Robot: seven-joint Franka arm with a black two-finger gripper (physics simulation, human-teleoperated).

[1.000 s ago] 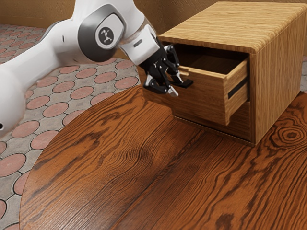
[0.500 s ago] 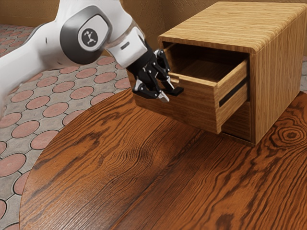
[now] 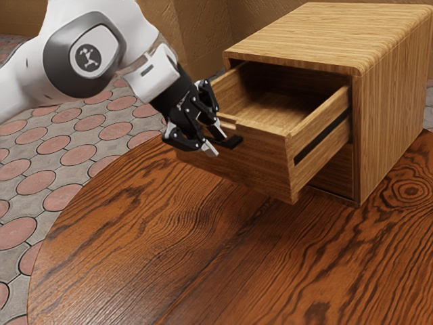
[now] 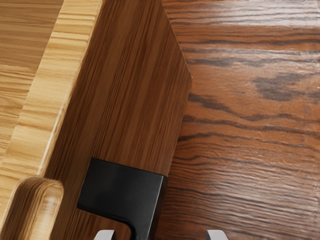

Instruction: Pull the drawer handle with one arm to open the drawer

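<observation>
We see the black two-finger hand (image 3: 215,141) at the front of the light wooden drawer (image 3: 264,166), right at the small black block handle (image 3: 232,142). From the exterior view we cannot tell whether the hand is clamped on that handle or merely set against it. The white arm (image 3: 81,61) comes in from the exterior view's upper left and slopes down to the drawer front.

The drawer stands open, drawn well out of the light wooden box cabinet (image 3: 379,101), and its bare inside is in sight. Its front hangs above the round, dark red-brown wooden tabletop (image 3: 237,257), and its rear part sits inside the cabinet's opening. The cabinet stands on the tabletop toward the exterior view's right.

In the wrist view the handle (image 4: 122,192) juts out from the drawer's brown front (image 4: 125,90), just under the hand, with the paler top edge of the front beside it. Past the corner of the front lies the grained tabletop (image 4: 250,125).

Beyond the tabletop's curved rim lies a grey floor set with reddish oval tiles (image 3: 81,156).
</observation>
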